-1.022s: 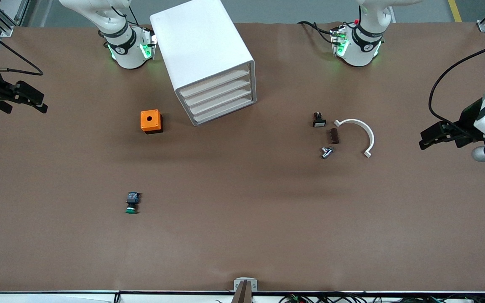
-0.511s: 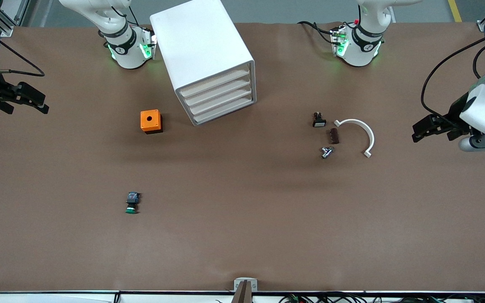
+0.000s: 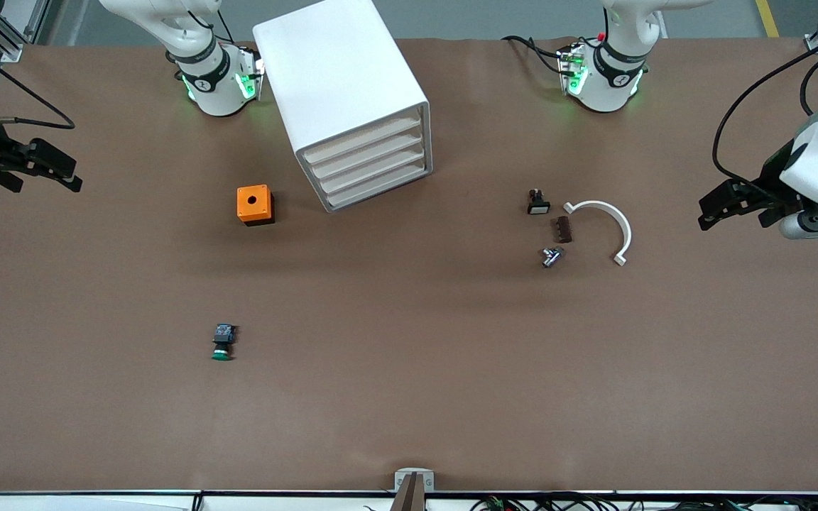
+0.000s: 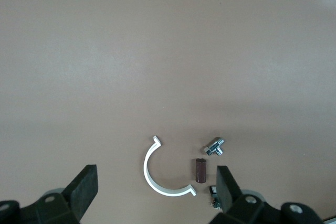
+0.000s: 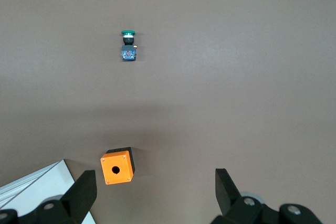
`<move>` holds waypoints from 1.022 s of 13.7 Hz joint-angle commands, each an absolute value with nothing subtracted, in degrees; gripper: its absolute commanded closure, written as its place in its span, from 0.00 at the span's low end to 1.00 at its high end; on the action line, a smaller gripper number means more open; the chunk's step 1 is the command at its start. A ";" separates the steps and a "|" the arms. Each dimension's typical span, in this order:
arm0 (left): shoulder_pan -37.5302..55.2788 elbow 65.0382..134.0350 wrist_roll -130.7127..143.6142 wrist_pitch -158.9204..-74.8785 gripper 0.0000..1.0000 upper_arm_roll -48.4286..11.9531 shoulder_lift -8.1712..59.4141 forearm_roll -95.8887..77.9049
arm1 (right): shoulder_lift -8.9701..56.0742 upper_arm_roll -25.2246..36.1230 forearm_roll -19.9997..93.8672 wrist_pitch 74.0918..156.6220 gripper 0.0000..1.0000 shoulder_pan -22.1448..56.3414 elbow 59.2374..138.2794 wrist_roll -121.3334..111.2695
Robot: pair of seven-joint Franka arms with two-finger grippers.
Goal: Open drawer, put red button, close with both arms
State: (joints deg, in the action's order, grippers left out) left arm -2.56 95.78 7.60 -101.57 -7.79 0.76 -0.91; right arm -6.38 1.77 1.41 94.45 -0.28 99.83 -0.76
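The white cabinet [image 3: 341, 78] stands between the two arm bases, its four beige drawer fronts [image 3: 370, 167] all shut. A corner of it shows in the right wrist view [image 5: 31, 192]. The red button is out of view. My left gripper [image 3: 709, 213] hangs open and holds nothing over the left arm's end of the table, beside the white curved clamp [image 3: 602, 227]. In its wrist view the left gripper [image 4: 156, 187] has wide-apart fingers [image 4: 86, 182]. My right gripper [image 3: 72, 176] is open and holds nothing over the right arm's end of the table, and its own wrist view also shows this gripper [image 5: 156, 187].
An orange box [image 3: 255, 205] with a round hole sits beside the cabinet. A green-capped button [image 3: 222, 343] lies nearer the front camera. By the clamp lie a small black part [image 3: 537, 202], a brown piece [image 3: 562, 229] and a metal fitting [image 3: 551, 256].
The left arm has swung its gripper a little toward the table's middle and toward the bases. The right gripper has barely shifted. Both stay open.
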 commanded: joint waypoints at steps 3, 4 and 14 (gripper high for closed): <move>-3.86 96.94 6.24 -102.74 0.01 -7.91 -0.79 -1.05 | -8.26 1.67 1.32 95.01 0.00 -0.53 101.51 -1.32; -4.04 96.94 6.24 -102.66 0.01 -7.91 -0.97 -1.05 | -8.26 1.67 1.32 95.01 0.00 -0.44 101.51 -1.32; -4.31 92.38 6.68 -96.51 0.01 -8.00 -1.85 -0.70 | -8.61 1.67 0.44 96.33 0.00 -0.44 101.60 -1.49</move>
State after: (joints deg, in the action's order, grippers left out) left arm -3.77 93.56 7.60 -98.68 -7.71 -1.35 -0.91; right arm -6.60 1.77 0.93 95.32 -0.28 99.83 -0.83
